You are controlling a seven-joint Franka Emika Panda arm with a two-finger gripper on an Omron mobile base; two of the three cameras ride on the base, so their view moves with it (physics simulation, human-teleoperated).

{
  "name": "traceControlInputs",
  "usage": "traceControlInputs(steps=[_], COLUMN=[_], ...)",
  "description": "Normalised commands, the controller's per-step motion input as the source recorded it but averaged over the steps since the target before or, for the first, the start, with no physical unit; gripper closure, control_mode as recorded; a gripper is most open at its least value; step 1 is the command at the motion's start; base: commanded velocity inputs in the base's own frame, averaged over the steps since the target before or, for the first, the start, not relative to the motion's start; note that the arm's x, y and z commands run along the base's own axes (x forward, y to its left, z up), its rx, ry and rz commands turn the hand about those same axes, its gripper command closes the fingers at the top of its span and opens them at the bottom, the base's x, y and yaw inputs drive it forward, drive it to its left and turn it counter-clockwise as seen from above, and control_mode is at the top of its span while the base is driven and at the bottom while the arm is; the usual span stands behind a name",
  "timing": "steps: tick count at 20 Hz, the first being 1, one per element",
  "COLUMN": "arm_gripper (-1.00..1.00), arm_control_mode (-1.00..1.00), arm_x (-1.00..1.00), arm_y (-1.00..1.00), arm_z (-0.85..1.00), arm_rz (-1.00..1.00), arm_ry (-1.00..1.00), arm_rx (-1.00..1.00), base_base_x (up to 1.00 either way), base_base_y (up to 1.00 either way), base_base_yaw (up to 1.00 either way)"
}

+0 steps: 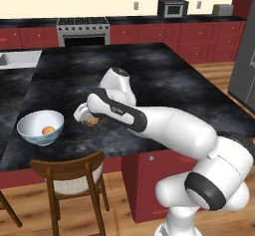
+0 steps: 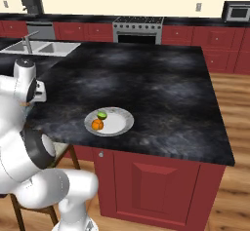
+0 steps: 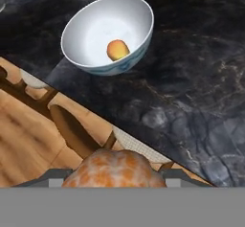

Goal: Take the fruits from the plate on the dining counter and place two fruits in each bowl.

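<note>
My gripper (image 1: pixel 92 121) hangs just above the dining counter (image 1: pixel 149 75), shut on a tan-brown fruit (image 1: pixel 93 121) that bulges mottled orange-brown between the jaws in the hand view (image 3: pixel 115 169). To its left, near the counter's front edge, stands a white bowl (image 1: pixel 30 123) with a peach-pink fruit (image 1: pixel 48 130) inside; the hand view has this bowl (image 3: pixel 95 25) and peach-pink fruit (image 3: pixel 117 50) ahead of the gripper. The plate (image 2: pixel 119 123) lies near the front edge, carrying a green lime (image 2: pixel 102 114) and a bright orange fruit (image 2: pixel 97 124).
A wooden chair (image 1: pixel 69 173) stands against the counter's front, below the bowl. A sink (image 2: pixel 44 47) is set in the far left of the counter. Stove (image 1: pixel 83 30) and red cabinets line the back wall. A fridge (image 1: pixel 244 70) stands at right.
</note>
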Motion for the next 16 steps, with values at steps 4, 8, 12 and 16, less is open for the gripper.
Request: traceControlInputs(steps=[4, 8, 12, 16], arm_gripper=[1.00, 1.00, 1.00, 1.00], arm_control_mode=[-1.00, -1.00, -1.00, -1.00], arm_x=[0.01, 0.09, 0.38, 0.39], arm_y=[0.57, 0.29, 0.23, 0.53], arm_z=[0.15, 0.31, 0.04, -0.34], arm_rz=[0.00, -0.03, -0.04, -0.02], arm_ry=[0.07, 0.18, 0.06, 0.00], arm_rx=[-0.10, -0.10, -0.15, -0.22], base_base_x=[0.00, 0.00, 0.00, 0.00], base_base_y=[0.00, 0.00, 0.00, 0.00], base_base_yaw=[0.00, 0.00, 0.00, 0.00])
